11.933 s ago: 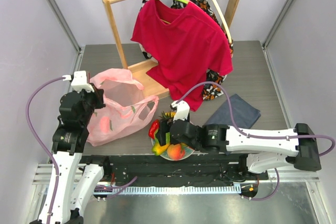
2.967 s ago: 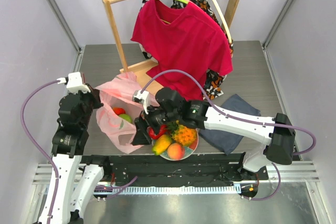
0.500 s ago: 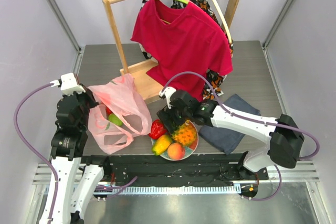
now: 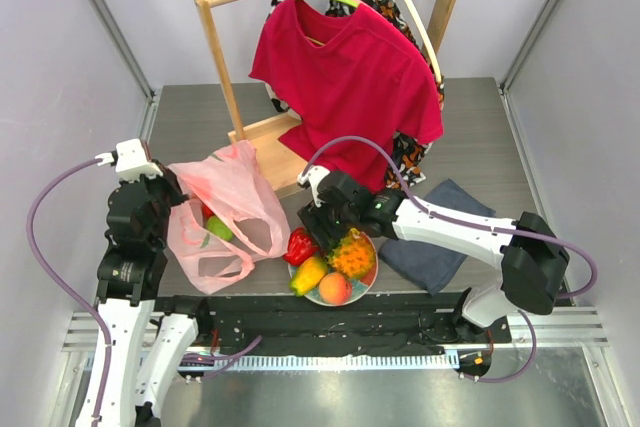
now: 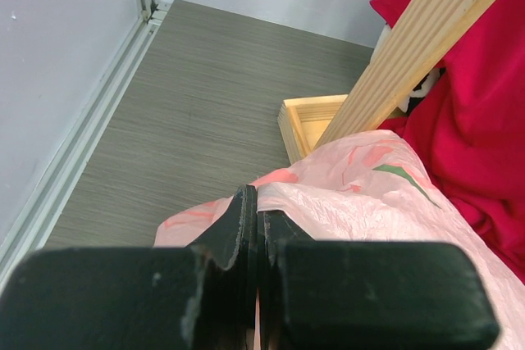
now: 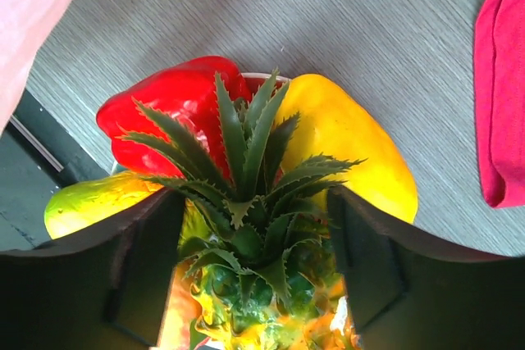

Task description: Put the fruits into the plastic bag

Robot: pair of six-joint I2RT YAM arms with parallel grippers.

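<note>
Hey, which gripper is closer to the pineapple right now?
Right. The right gripper hangs open over the pineapple, a finger on either side of its leafy crown. The left gripper is off to the side, pinching the plastic bag.

A plate sits near the table's front edge, holding a pineapple, pepper, mango and peach. At its 9 o'clock lies a bag with fruit inside. At 3 o'clock is a folded cloth, and at 12 o'clock a rack with a shirt hanging.
</note>
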